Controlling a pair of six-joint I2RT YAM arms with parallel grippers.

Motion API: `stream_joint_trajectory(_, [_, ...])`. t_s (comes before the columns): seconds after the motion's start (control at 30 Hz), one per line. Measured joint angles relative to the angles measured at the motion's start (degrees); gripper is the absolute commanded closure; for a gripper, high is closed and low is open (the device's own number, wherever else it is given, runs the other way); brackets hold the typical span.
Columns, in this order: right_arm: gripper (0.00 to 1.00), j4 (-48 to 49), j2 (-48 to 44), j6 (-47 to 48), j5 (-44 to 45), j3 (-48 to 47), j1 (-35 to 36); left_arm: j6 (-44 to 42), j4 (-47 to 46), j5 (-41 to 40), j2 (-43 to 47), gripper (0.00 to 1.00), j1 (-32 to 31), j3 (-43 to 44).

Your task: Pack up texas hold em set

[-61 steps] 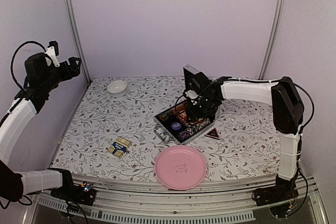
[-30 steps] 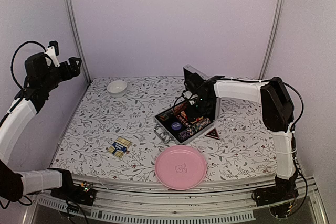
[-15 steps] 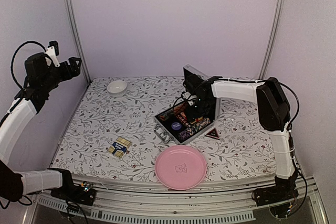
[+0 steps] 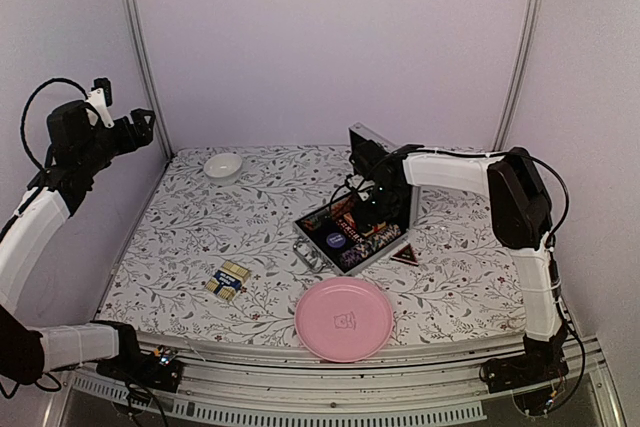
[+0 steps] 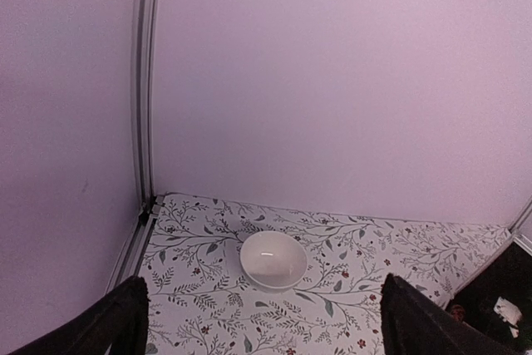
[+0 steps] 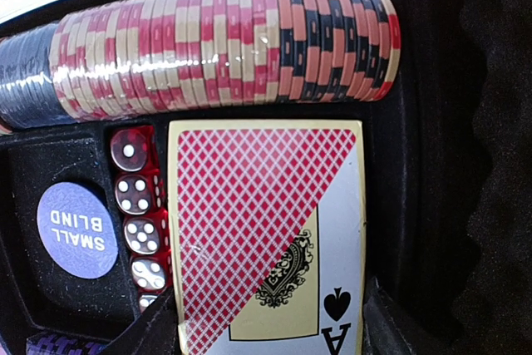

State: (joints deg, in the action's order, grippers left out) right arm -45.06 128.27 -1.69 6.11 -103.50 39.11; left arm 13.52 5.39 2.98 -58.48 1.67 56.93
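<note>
The silver case [image 4: 312,259] lies open mid-table with its lid [image 4: 372,159] upright. My right gripper [image 4: 372,209] is down inside it, shut on a red-backed card deck [image 6: 266,239], one finger [image 6: 162,330] against each long edge. In the right wrist view the deck sits in the black lining [image 6: 440,164], below a row of poker chips [image 6: 224,47] and beside red dice [image 6: 137,218] and a round "small blind" button [image 6: 76,229]. A second deck [image 4: 228,279] lies on the table at the front left. My left gripper [image 4: 140,127] is open and empty, raised high at the far left.
A pink round plate [image 4: 343,319] sits at the front edge, just in front of the case. A small white bowl [image 4: 223,165] stands at the back left and shows in the left wrist view [image 5: 272,259]. A small dark triangular piece [image 4: 405,254] lies right of the case.
My right gripper has moved left and down into the open case with the deck. The left arm has not moved.
</note>
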Motion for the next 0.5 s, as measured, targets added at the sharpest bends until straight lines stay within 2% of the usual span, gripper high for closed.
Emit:
stream_joint_trajectory(0.37, [0.60,0.1,0.0,0.0,-2.6,0.0,-0.6,0.0,0.0,0.0,0.0,0.03,0.0,0.0])
stream_joint_trajectory(0.5, [0.54,0.1,0.0,-0.1,-3.3,0.0,-0.8,0.0,0.0,0.0,0.0,0.03,0.0,0.0])
